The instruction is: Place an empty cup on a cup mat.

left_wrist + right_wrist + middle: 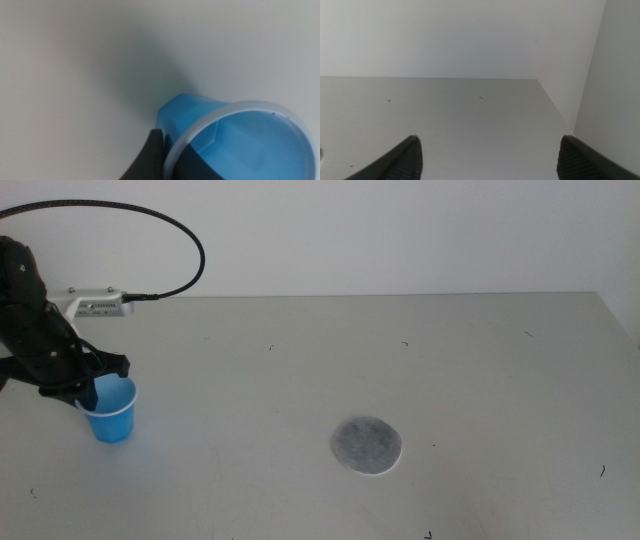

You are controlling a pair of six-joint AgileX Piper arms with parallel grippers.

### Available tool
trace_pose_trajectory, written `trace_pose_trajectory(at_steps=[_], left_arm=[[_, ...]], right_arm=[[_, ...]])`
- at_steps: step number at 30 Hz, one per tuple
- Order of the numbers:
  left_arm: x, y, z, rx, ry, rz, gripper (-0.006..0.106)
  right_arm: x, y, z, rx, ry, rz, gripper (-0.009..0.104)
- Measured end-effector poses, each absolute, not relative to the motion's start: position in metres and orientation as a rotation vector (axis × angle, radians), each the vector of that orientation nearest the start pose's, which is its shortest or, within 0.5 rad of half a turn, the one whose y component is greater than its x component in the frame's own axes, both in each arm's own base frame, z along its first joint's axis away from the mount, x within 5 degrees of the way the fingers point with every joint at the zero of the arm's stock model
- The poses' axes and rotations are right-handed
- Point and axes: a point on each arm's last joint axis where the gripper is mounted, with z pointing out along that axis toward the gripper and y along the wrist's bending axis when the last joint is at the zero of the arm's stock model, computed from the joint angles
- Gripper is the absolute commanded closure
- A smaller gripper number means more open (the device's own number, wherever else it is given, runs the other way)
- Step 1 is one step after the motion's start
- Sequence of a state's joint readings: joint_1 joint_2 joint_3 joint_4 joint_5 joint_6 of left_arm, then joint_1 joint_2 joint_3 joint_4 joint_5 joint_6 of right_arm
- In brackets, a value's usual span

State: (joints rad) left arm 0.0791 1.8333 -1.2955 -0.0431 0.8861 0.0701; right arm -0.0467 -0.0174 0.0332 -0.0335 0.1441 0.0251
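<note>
Left gripper [88,390] was at the table's [300,370] left side, its jaws clamped on the cup's [112,412] rim – one jaw inside, one outside per the left wrist view, where the cup [240,145] looked dented at the wall next to the jaw. Cup was held upright just off the table, empty, well apart from the mat [367,446], which lay flat toward the middle-right of the table, nearer the front edge. Right gripper [487,160] was out of the middle view – jaws wide apart over bare table, holding nothing
</note>
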Motion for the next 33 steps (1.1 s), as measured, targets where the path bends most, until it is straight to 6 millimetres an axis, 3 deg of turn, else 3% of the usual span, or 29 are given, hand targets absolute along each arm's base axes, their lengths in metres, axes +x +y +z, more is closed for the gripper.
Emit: trace_pose_trajectory(at_steps=[7,15,24,29,33], left_arm=[[0.372,-0.030,0.233,0.100,2.849,-0.098,0.100],[0.374,-0.125,0.263,0.311,2.776,-0.189,0.100],[0.364,-0.230,0.245,0.551,2.754,-0.270,0.100],[0.360,-0.267,0.227,0.643,2.756,-0.282,0.100],[0.356,-0.281,0.213,0.675,2.779,-0.278,0.100]], right_arm=[[0.056,-0.003,0.190,0.035,1.643,-0.046,0.001],[0.056,-0.003,0.190,0.035,1.643,-0.046,0.001],[0.056,-0.003,0.190,0.035,1.643,-0.046,0.001],[0.056,-0.003,0.190,0.035,1.643,-0.046,0.001],[0.056,-0.003,0.190,0.035,1.643,-0.046,0.001]])
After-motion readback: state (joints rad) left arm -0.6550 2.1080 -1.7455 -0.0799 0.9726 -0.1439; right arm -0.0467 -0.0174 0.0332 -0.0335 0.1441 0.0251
